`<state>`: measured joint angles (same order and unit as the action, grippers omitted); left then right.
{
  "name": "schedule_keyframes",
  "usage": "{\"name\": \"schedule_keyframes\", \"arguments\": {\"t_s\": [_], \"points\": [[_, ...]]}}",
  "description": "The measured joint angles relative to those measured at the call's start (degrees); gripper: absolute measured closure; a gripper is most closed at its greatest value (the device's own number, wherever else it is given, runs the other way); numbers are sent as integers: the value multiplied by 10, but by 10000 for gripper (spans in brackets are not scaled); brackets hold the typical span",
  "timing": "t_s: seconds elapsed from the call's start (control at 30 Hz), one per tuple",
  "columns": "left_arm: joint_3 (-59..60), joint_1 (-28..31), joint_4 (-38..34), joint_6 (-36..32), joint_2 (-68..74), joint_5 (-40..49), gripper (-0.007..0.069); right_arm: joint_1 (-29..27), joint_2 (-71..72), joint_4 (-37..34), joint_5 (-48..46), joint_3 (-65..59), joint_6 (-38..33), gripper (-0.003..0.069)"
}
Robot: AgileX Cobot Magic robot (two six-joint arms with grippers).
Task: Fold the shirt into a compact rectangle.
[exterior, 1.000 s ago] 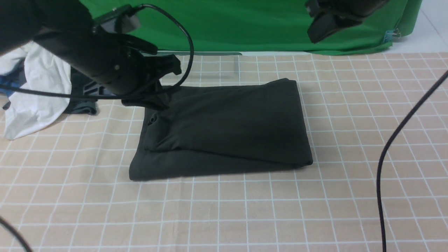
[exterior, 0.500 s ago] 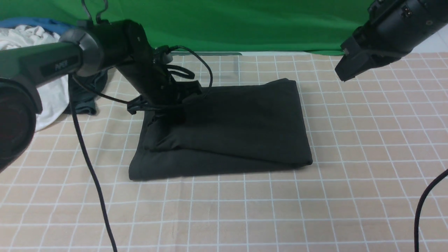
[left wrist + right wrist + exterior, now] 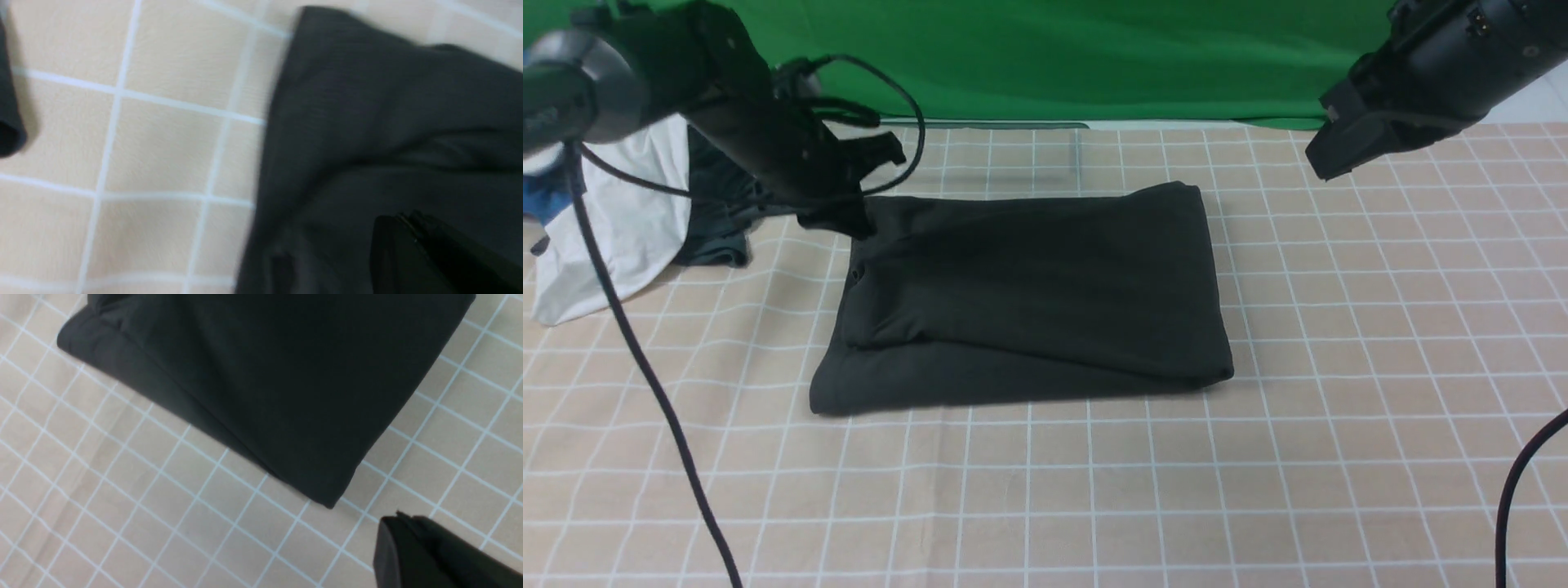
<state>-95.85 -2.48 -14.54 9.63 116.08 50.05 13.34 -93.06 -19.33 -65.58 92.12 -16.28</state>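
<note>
The black shirt (image 3: 1029, 294) lies folded as a rectangle in the middle of the checked tablecloth, with a narrower layer showing along its near edge. No print or label shows. My left gripper (image 3: 845, 220) is shut, its tips low over the shirt's far left corner. In the left wrist view the fingers (image 3: 404, 218) are pressed together over the dark cloth (image 3: 367, 102), and I see nothing between them. My right gripper (image 3: 1327, 159) hangs shut in the air past the shirt's far right corner. The right wrist view shows its tips (image 3: 398, 517) over bare tablecloth beside a shirt (image 3: 265, 375) corner.
A white garment (image 3: 613, 212) and a smaller dark grey garment (image 3: 715, 237) lie heaped at the far left. A green backdrop (image 3: 1094, 57) closes off the back of the table. Black cables hang at the left (image 3: 645, 367) and near right (image 3: 1515, 490).
The left arm swung over the shirt's far left corner and then pulled back to the left; the shirt slid slightly left with it. The right arm moved nearer at the top right.
</note>
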Motion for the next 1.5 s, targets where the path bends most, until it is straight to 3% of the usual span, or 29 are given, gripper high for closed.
{"name": "schedule_keyframes", "arguments": {"t_s": [0.13,0.23,0.33,0.47,0.63,0.7,1.07,1.17,1.37,1.4,1.43,1.5], "points": [[7,-4,1,-9,-61,35,611,0,-20,1,15,0,16,598],[46,-3,8,-11,-111,38,611,0,-52,6,17,0,29,529],[154,-3,10,0,-182,-10,611,0,-110,11,17,0,39,356],[264,-3,11,34,-216,-38,611,2,-154,11,14,-1,44,224],[327,-3,25,36,-199,-41,596,11,-173,11,22,-1,42,186],[328,-3,28,36,-191,-45,556,13,-173,11,26,-1,42,184],[328,-3,22,2,-139,-89,102,30,-173,11,45,-1,41,181],[328,-3,4,-24,-125,-93,64,31,-174,12,50,-1,42,179],[328,-3,-16,-50,-109,-94,132,31,-199,25,61,-1,58,123],[328,-3,-18,-58,-107,-94,190,31,-211,26,61,-1,60,94],[328,-3,-19,-61,-107,-94,199,31,-212,27,62,-1,60,90],[328,-2,-20,-76,-104,-87,329,31,-228,28,62,-1,62,63]]}}
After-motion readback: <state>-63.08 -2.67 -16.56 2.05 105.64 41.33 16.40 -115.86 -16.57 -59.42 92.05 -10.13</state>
